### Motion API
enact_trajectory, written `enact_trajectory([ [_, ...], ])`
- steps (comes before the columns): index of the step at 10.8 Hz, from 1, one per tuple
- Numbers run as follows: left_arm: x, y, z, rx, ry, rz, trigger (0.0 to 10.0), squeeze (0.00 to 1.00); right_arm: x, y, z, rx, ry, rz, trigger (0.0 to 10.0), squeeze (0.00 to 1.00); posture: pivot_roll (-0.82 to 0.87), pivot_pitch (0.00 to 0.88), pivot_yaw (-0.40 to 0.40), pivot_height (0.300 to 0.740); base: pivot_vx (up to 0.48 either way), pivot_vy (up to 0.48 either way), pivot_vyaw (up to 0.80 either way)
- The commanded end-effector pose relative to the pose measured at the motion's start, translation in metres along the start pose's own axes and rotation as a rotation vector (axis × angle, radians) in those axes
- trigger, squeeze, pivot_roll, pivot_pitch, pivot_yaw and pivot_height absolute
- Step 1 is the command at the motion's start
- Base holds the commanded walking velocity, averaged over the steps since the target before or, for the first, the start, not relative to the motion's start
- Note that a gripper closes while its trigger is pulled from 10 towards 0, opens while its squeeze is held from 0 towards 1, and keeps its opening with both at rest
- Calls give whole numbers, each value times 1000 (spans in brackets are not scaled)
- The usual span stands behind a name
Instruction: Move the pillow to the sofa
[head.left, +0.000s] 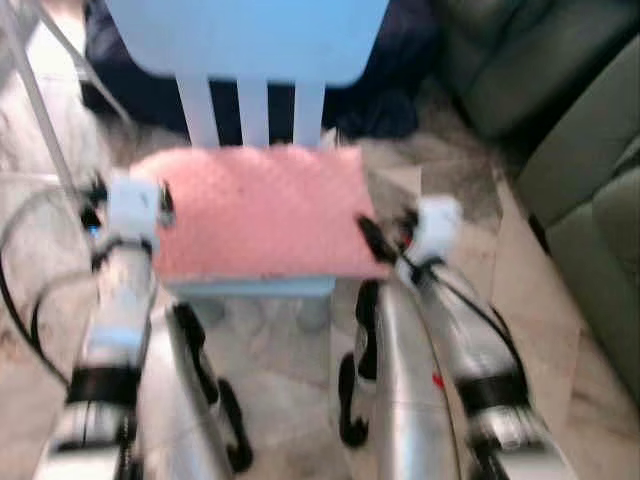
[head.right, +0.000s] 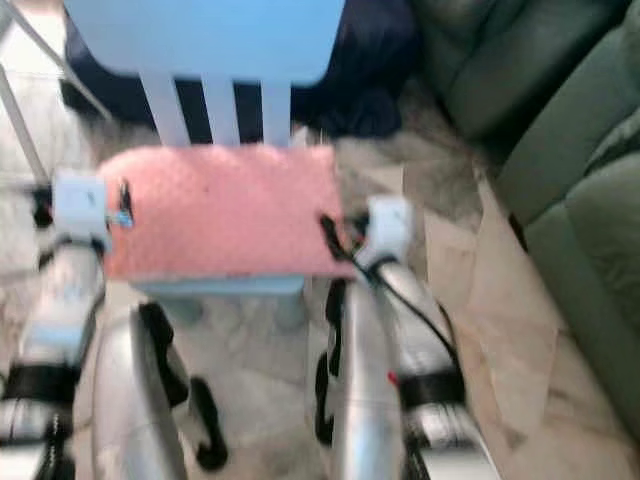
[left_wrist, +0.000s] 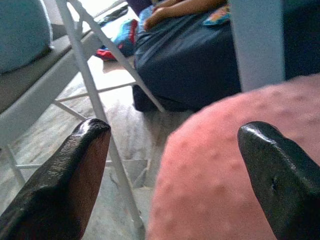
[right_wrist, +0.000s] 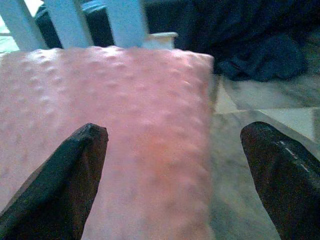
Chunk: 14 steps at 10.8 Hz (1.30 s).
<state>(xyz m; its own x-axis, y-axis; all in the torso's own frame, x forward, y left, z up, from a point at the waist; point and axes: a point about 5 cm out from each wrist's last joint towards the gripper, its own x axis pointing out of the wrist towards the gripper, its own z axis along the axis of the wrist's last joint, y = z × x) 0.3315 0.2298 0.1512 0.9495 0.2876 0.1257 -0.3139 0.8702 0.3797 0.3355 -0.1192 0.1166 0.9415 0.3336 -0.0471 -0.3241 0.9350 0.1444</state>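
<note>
A pink, bumpy pillow (head.left: 255, 210) lies flat on the seat of a light blue chair (head.left: 250, 35). My left gripper (head.left: 165, 205) is at the pillow's left edge and my right gripper (head.left: 375, 240) at its right front corner. In the left wrist view the left gripper (left_wrist: 175, 132) is open, with the pillow's (left_wrist: 225, 165) edge between its fingers. The right gripper (right_wrist: 175, 131) is open too in the right wrist view, one finger over the pillow (right_wrist: 125, 100) and the other out over the floor. The head views are blurred.
A green sofa (head.left: 590, 180) stands to the right, close to the chair. Behind the chair lies dark blue bedding (left_wrist: 190, 60) with a person's legs (left_wrist: 185, 7) on it. A white metal frame (left_wrist: 95, 100) stands to the left. Pale marble floor (head.left: 530, 290) runs between chair and sofa.
</note>
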Motion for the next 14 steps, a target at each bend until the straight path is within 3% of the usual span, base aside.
enact_trajectory([
  [1,2,4,-5,0,20,24,10000,675,3,2,-9,3,35,10,10000,1000,-15,365,-81,460,0,0,0],
  [2,7,5,-2,5,13,38,10000,0,11,11,-11,24,62,59,10000,24,-15,368,-83,460,0,0,0],
  [4,15,1,-14,-11,78,29,10000,0,26,25,-13,83,90,88,10000,0,-12,374,-90,460,0,0,0],
  [5,15,-9,-24,-68,134,-24,10000,0,31,28,-19,142,142,75,10000,0,-10,377,-94,460,0,0,0],
  [6,14,-17,-30,-112,166,-56,10000,0,34,33,-19,126,143,97,10000,0,-9,378,-96,460,0,0,0],
  [8,9,-37,-48,-141,258,-135,10000,0,40,43,-30,200,222,92,10000,0,-13,384,-105,460,0,0,0],
  [9,7,-46,-52,-143,273,-182,6196,0,41,47,-35,278,258,88,7804,0,-17,381,-105,460,0,0,0],
  [10,5,-52,-56,-174,300,-234,0,0,44,52,-34,307,263,111,0,0,-16,375,-107,460,0,0,0],
  [14,-9,-68,-73,-186,395,-347,0,0,42,55,-44,253,333,124,0,0,-16,342,-120,460,0,0,0],
])
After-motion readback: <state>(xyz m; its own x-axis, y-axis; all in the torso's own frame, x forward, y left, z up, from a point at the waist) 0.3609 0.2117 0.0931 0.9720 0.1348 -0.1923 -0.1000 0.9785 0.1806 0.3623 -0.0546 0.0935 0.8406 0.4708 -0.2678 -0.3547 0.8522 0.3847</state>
